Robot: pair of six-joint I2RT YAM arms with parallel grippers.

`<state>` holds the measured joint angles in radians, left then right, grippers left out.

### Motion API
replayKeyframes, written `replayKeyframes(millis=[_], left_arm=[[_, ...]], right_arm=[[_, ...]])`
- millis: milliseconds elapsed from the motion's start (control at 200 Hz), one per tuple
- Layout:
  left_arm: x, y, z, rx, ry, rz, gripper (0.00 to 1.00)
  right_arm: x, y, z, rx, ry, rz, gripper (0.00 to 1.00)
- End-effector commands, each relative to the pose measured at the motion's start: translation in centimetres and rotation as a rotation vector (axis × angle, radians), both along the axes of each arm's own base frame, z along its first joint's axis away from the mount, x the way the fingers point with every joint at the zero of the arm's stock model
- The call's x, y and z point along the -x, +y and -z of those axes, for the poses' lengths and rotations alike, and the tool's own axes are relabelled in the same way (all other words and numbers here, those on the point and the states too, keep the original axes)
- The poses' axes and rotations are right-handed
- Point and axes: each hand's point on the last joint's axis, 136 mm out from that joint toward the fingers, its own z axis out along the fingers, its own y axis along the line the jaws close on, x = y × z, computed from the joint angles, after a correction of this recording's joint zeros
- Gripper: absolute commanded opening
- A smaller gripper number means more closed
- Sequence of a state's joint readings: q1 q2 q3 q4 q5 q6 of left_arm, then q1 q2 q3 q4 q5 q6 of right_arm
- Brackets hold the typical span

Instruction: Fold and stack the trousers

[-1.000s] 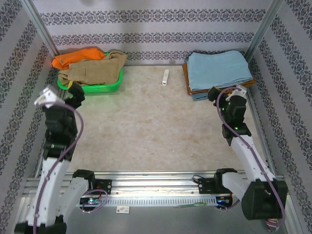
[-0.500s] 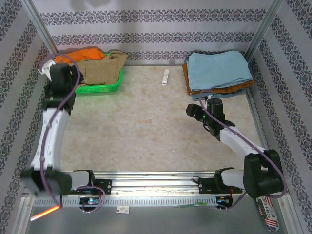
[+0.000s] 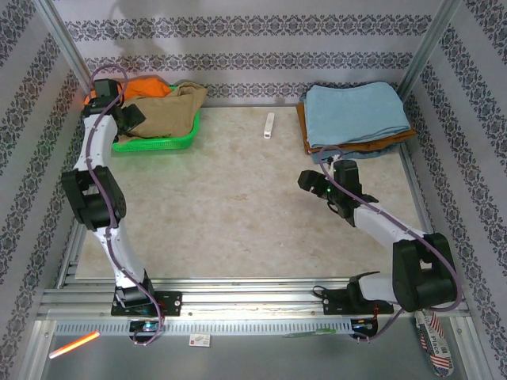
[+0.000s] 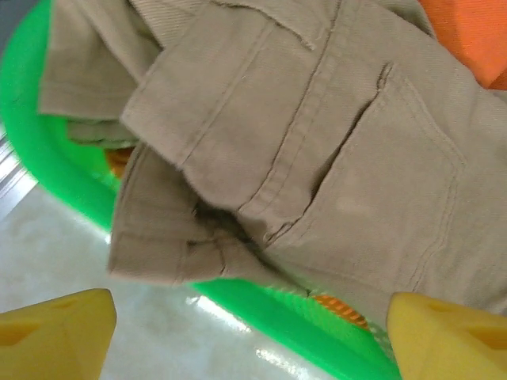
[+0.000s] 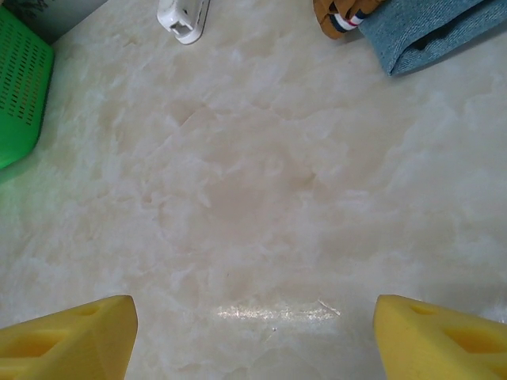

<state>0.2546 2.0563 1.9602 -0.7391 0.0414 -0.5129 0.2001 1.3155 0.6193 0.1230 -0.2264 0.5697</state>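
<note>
Found trousers (image 4: 317,158) crumpled in green basket (image 3: 162,144) at far left, draped over its rim, not yet lifted. Noted left hand (image 4: 245,336) lowered to hover just above them, spread wide, holding nothing. Noted right hand (image 5: 253,332) drawn in over bare worktop (image 5: 253,182), likewise spread and empty. Judged as approach stage: grasp pending, folding not begun.

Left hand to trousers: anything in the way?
Nothing visible. The trousers lie on top in the green basket, right under the open left hand; the orange garment sits beside them, not over them.
</note>
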Motion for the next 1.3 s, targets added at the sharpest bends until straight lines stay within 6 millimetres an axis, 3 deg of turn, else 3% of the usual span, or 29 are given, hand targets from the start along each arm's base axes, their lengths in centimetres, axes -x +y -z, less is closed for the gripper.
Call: replayKeyframes(millis=[0, 340, 425, 510, 590, 669, 804, 1009, 1174, 1299], left_arm=[[-1.0, 1.2, 0.0, 0.105, -0.036, -0.023, 0.83], [-2.9, 2.7, 3.2, 0.074, 0.059, -0.019, 0.77], [-3.5, 2.7, 3.8, 0.078, 0.086, -0.002, 0.58], [-3.7, 2.6, 4.0, 0.088, 0.092, 0.003, 0.24], [-3.8, 2.3, 3.6, 0.101, 0.079, 0.009, 0.0], [-3.9, 2.0, 2.7, 0.114, 0.056, 0.009, 0.0], [-4.1, 0.9, -1.2, 0.121, -0.032, 0.018, 0.0], [-3.0, -2.9, -11.4, 0.116, -0.238, 0.112, 0.0], [0.6, -7.0, -18.9, 0.106, -0.367, 0.235, 0.0], [4.3, -13.0, -24.6, 0.114, -0.509, 0.399, 0.0]], right_arm=[[-0.4, 1.3, -1.3, -0.005, -0.039, -0.048, 0.78], [-0.1, 1.1, -1.9, 0.02, -0.06, -0.042, 0.79], [-0.1, 1.0, -1.8, 0.025, -0.057, -0.04, 0.78], [-0.1, 1.0, -1.9, 0.03, -0.06, -0.041, 0.78], [0.0, 1.0, -2.0, 0.029, -0.063, -0.04, 0.77], [0.0, 1.0, -2.2, 0.026, -0.067, -0.042, 0.77], [0.0, 1.2, -2.2, 0.027, -0.069, -0.047, 0.76], [0.1, 1.5, -2.4, 0.021, -0.073, -0.056, 0.76], [0.2, 1.7, -2.6, 0.013, -0.079, -0.058, 0.76], [0.2, 1.8, -2.6, 0.007, -0.079, -0.062, 0.76]])
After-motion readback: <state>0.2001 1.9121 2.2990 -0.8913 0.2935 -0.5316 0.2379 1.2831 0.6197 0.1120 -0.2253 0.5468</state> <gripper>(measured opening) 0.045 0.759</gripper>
